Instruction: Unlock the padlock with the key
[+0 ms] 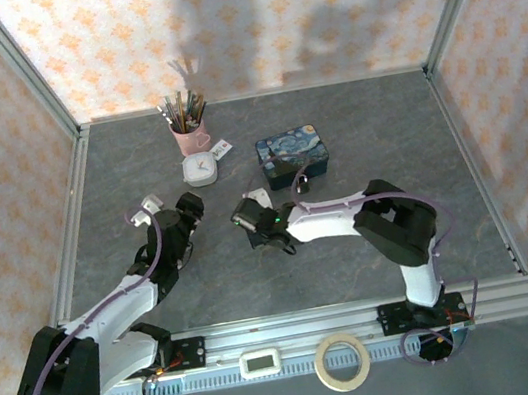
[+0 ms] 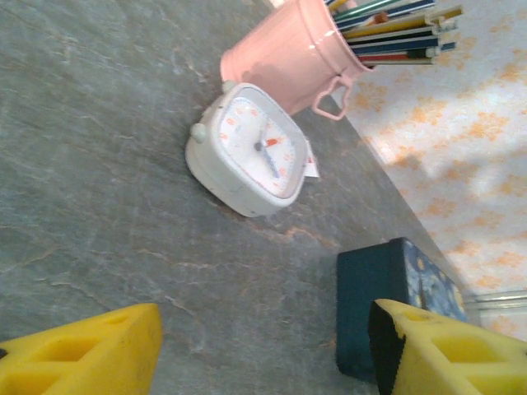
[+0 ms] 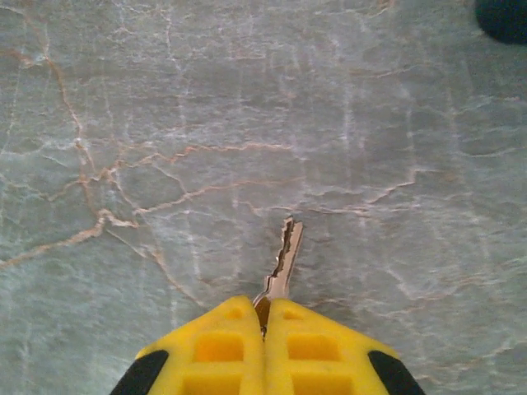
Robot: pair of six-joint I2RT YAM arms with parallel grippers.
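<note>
My right gripper (image 3: pixel 265 311) is shut on the key (image 3: pixel 286 253). The thin silvery blade sticks out forward from between the yellow fingertips, just above the grey marbled table. From above, that gripper (image 1: pixel 246 217) sits mid-table, left of the blue box. The padlock (image 1: pixel 300 184) is a small dark thing lying just in front of the blue starry box (image 1: pixel 292 154). My left gripper (image 2: pixel 263 355) is open with nothing between its yellow fingers (image 2: pixel 82 354). It hovers over bare table (image 1: pixel 187 210), facing the clock and the box.
A white alarm clock (image 2: pixel 251 150) stands beside a pink cup of brushes (image 2: pixel 288 51), with a white tag (image 1: pixel 223 147) to their right. The blue box's corner (image 2: pixel 387 300) is well away from my left gripper's right finger. A tape roll (image 1: pixel 340 361) lies at the near rail.
</note>
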